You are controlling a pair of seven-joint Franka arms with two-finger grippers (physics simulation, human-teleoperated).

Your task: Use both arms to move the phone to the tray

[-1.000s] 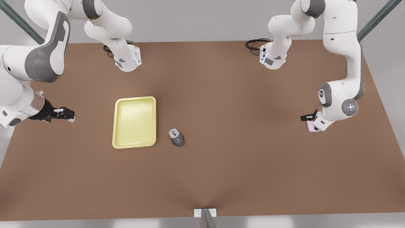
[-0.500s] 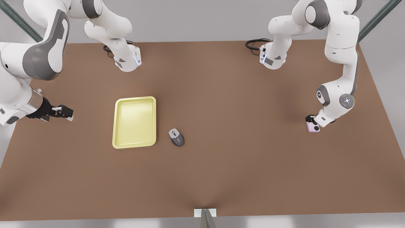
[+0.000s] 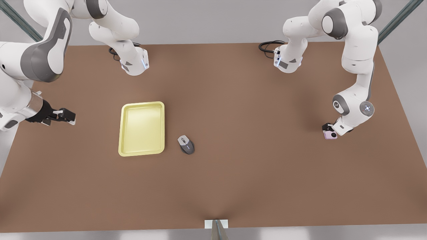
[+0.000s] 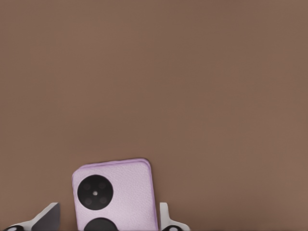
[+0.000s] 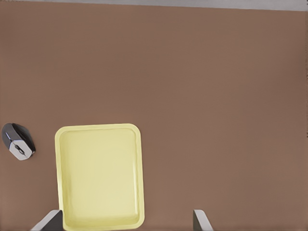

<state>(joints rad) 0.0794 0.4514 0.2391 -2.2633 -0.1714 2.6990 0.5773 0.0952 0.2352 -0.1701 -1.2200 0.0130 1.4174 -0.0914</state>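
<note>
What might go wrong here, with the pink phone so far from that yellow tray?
1. The left gripper straddles the phone with its fingers apart; closing off-centre might nudge the phone instead of gripping it.
2. The tray lies across the table, near the waiting right gripper, so a handover seems likely, and the phone may drop.
3. The mouse beside the tray could get bumped.

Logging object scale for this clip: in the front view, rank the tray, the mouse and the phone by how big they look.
1. tray, by far the largest.
2. mouse.
3. phone, smallest as seen, though the left gripper covers part of it, so its order against the mouse is uncertain.
</note>
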